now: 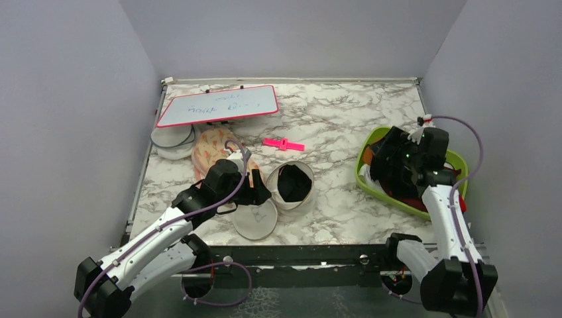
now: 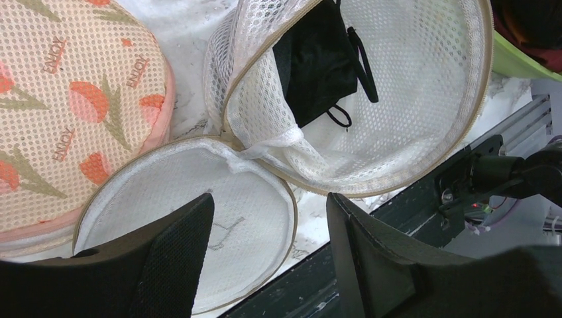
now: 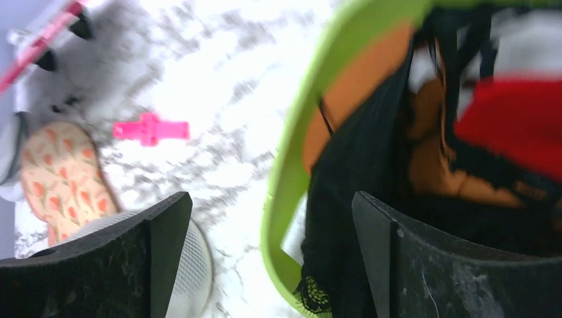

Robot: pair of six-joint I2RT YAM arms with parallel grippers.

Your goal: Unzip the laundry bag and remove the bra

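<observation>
Top external view: even, diffuse overhead light. Marble tabletop bright, no hard glare. Soft, short shadows beside laundry bag and under arms. Strip below table edge dimmer.
Left wrist view: sharp, mesh weave crisp. Bra reads as near-solid black, little detail. Left gripper dark at lens.
Right wrist view: heavy motion blur throughout. Green bin rim and pink clip smeared. Tabletop whites blown out.

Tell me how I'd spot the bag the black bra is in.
On the marble table, look near the front edge, left of centre. The laundry bag lies open as two round white mesh halves, the bra in the right-hand one; the neighbouring pouch is peach and floral.
</observation>
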